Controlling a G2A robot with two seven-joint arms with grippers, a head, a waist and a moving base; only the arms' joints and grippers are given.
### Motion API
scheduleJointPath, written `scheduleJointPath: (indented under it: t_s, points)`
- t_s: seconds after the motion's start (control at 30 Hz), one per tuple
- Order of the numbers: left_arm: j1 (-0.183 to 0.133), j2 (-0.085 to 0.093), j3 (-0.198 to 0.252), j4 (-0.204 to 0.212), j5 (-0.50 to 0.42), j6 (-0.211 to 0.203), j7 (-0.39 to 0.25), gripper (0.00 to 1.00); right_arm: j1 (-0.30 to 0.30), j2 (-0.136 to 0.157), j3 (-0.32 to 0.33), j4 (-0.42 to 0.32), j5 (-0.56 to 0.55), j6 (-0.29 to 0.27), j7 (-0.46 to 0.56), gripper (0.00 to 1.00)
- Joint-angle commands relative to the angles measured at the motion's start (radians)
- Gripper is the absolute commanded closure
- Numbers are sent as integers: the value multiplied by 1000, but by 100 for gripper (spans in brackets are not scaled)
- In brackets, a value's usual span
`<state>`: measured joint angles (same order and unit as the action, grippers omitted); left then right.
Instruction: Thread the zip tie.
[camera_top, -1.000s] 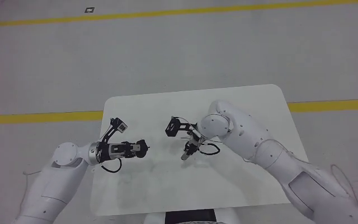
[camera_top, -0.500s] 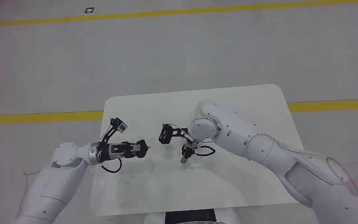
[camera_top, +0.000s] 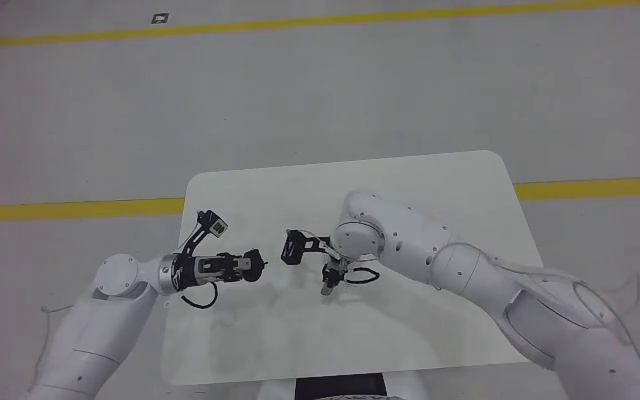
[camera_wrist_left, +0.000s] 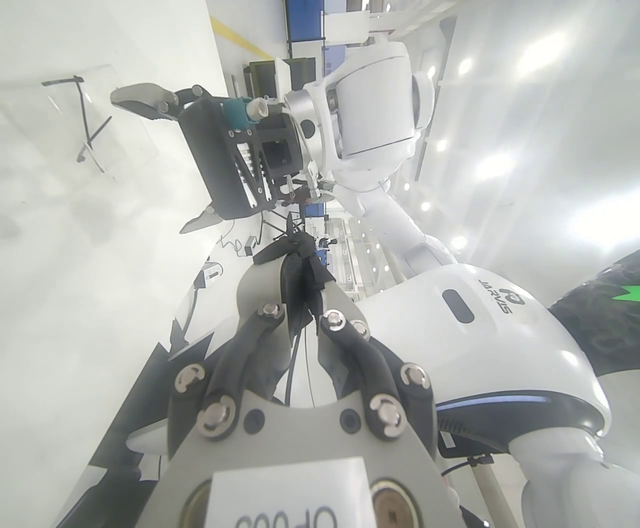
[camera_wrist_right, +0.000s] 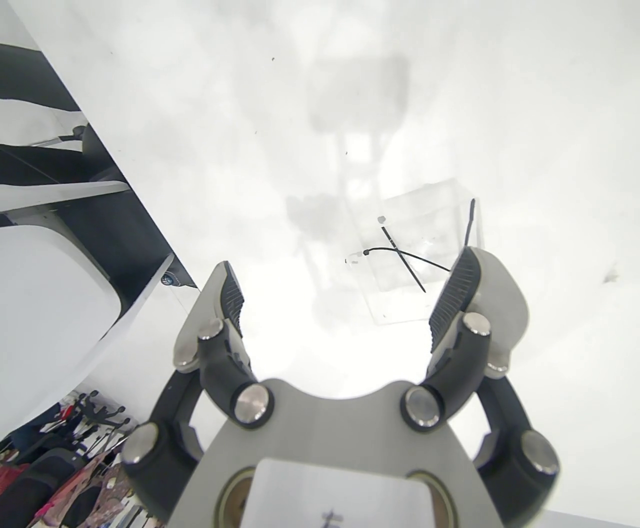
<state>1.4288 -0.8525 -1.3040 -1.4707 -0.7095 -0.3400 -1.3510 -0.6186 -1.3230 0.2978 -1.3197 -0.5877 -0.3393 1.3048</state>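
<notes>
Overhead onto table (camera_top: 450, 180); wrist cameras behind left tool (camera_wrist_left: 299, 260), right tool (camera_wrist_right: 346, 265).

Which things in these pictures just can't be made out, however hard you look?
- Left wrist view: which end of the zip tie the left gripper clamps; its fingers cover it.
- Right wrist view: where one loose tie on the clear tray ends; a finger of the right gripper hides it.
- Top view: whether the grippers are open; too small.
</notes>
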Motion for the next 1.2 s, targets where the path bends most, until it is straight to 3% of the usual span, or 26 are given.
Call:
scheduleJointPath:
  t_s: [0.0, 0.13, 0.17, 0.23, 0.27, 0.63, 1.17]
  points:
    - [0, 0, 0, 0, 0, 0, 0, 100, 1, 3, 2, 7, -32, -1, -6, 0]
    - [0, 0, 0, 0, 0, 0, 0, 100, 5, 7, 3, 7, -69, -1, 6, 0]
    - [0, 0, 0, 0, 0, 0, 0, 100, 7, 9, 0, 7, -78, -1, 8, 13]
    - [0, 0, 0, 0, 0, 0, 0, 100, 7, 10, -2, 8, -82, -1, 4, 56]
    - [0, 0, 0, 0, 0, 0, 0, 100, 8, 12, -5, 7, -85, -1, 3, 62]
    - [0, 0, 0, 0, 0, 0, 0, 100, 8, 18, -35, 30, -114, -1, -46, 75]
    - [0, 0, 0, 0, 0, 0, 0, 100, 15, -23, -95, 121, -125, -1, -109, 69]
